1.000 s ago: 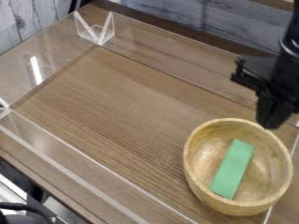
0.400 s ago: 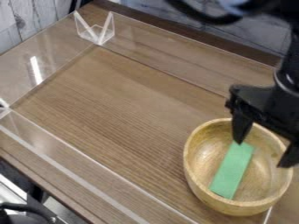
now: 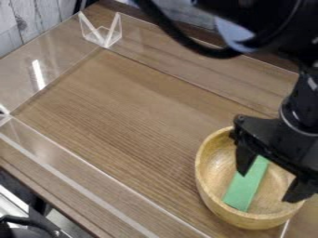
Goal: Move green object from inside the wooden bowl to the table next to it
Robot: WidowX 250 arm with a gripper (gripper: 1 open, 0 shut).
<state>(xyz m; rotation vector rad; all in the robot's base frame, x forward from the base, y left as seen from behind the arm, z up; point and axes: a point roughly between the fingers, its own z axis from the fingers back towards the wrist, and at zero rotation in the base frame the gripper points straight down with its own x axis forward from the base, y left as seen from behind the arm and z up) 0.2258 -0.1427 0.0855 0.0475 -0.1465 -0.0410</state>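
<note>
Over the bowl [image 3: 214, 177], the jaws have come down lower than before, spread apart above the green block [image 3: 243, 191], hiding its upper end; clear walls edge the surface [image 3: 106, 121].

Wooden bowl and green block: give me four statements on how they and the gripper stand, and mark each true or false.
1. The green block lies inside the wooden bowl. True.
2. The gripper is closed. False: its fingers are spread apart, over the bowl.
3. The bowl stands upright on the table, with its open side up. True.
4. The block lies on the table beside the bowl. False: it is within the bowl's rim, partly hidden at its upper end by the gripper.
</note>
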